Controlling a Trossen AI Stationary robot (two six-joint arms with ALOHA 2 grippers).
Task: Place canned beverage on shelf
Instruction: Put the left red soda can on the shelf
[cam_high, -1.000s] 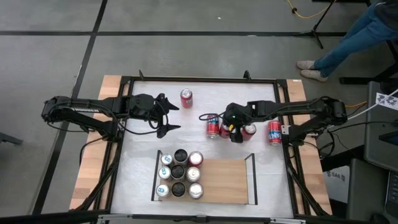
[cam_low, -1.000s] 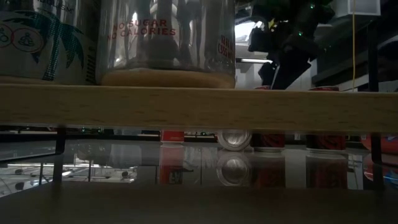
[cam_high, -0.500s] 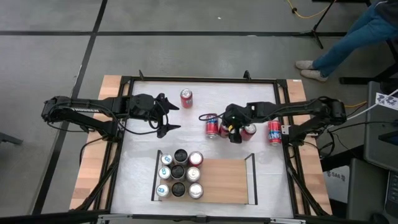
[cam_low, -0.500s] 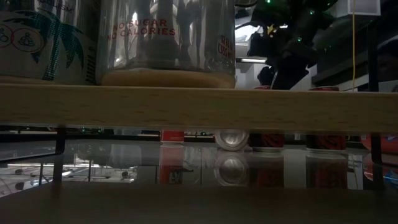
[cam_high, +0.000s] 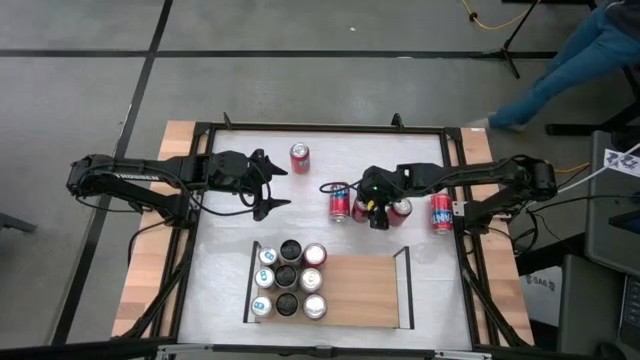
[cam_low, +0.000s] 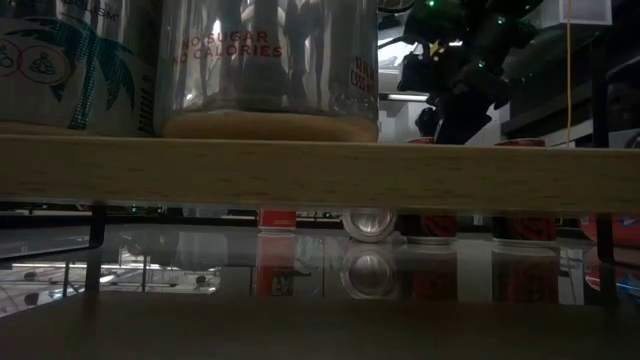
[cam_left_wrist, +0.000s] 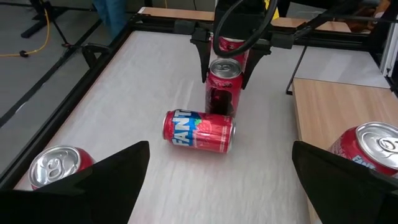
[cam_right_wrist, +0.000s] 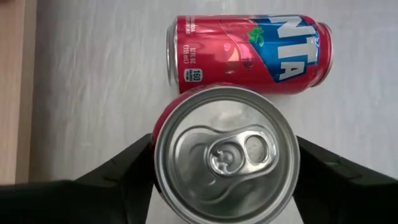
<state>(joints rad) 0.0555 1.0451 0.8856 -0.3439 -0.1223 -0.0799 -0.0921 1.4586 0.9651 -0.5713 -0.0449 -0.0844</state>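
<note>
Table: white top (cam_high: 230, 180) in a black frame, grey floor around it.
Shelf: wood panel (cam_high: 360, 290) at the near edge, nine cans (cam_high: 288, 278) packed on its left end, rest bare.
Upright can: red one (cam_right_wrist: 227, 152) mid-table, right gripper (cam_high: 371, 211) straddles it, fingers either side; gripping or not, can't tell.
Tipped can: red can (cam_left_wrist: 199, 130) lying just beside it.
Left gripper: (cam_high: 270, 182) parked toward the left edge, jaws wide apart, nothing in them.
</note>
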